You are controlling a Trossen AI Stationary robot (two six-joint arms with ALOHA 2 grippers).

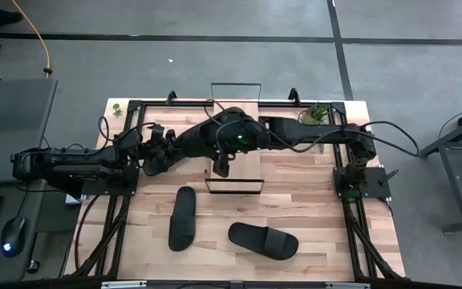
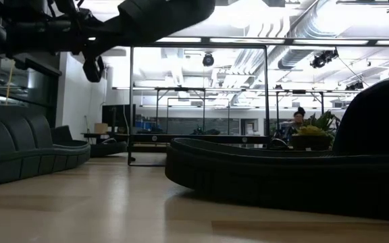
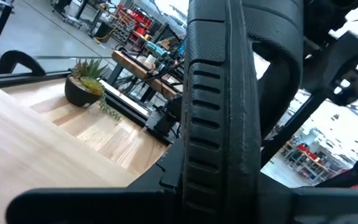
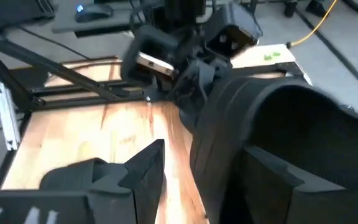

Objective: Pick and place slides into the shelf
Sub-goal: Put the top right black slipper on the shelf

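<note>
1. Both arms are seen to be built of dark, nearly black segments with rounded joint housings.
2. A small green light is shown on the right arm (image 1: 239,138) near its wrist.
3. Black cables are looped along the left arm (image 1: 79,163) and trailed from the right arm's base.
4. A boxy black housing with a pale metallic plate is seen on the left arm's wrist in the right wrist view.
5. The right pincer's fingers (image 4: 143,168) are formed as flat, angular dark plates.

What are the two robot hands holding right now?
Left gripper: closed on a black slide, held up over the table.
Right gripper: not yet gripping the same slide.
</note>
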